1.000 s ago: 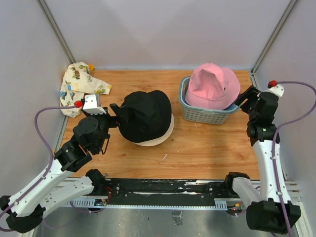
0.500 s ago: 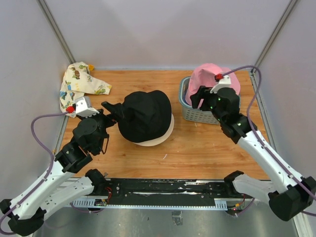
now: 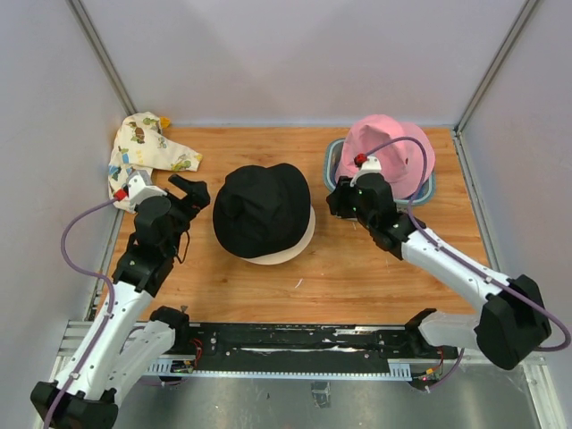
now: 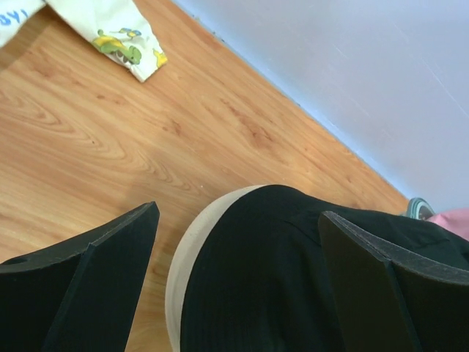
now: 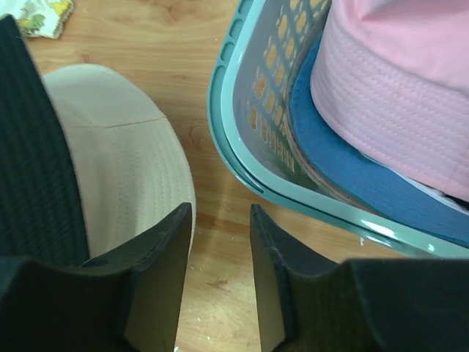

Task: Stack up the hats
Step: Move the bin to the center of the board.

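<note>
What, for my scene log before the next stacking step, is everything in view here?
black hat: 1, black, table centre, on top of the cream hat
cream hat: 1, cream, under the black hat, brim showing
pink hat: 1, pink, in the basket, far right
blue hat: 1, blue, under the pink hat, only its brim shows
basket: 1, grey-green, slatted, far right
patterned cloth: 1, cream with prints, far left corner
table: 1, wood
left arm: 1, white and black; jaws wide open, left of the black hat
right arm: 1, white and black; jaws slightly apart, empty, between cream brim and basket
</note>
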Robot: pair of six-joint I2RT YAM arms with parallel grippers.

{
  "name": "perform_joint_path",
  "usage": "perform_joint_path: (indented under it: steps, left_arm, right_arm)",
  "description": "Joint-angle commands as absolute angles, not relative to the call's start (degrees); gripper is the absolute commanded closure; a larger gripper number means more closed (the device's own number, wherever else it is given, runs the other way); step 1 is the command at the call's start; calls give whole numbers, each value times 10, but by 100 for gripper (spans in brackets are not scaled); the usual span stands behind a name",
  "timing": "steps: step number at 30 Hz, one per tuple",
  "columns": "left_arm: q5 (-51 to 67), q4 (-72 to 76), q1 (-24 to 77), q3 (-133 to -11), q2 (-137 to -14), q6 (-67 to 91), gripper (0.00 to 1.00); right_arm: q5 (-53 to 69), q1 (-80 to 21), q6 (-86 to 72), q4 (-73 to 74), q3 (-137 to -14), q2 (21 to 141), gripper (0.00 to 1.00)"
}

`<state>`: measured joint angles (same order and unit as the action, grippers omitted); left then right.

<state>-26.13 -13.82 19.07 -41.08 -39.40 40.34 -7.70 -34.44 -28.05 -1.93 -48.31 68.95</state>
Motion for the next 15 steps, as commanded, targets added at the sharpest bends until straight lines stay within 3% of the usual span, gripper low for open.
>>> perform_joint_path:
  steps: [1, 7, 15]
  left_arm:
    - [-173, -93, 129, -386, -397, 450, 5]
    - [-68, -18, 40, -325, -399, 499, 7]
    - [21, 115, -11, -250, -423, 537, 9]
  right_arm:
    - [-83, -353, -291, -71, -480, 737, 63]
    - [-100, -323, -290, -114, -492, 803, 69]
    - [-97, -240, -307, -189, -489, 843, 70]
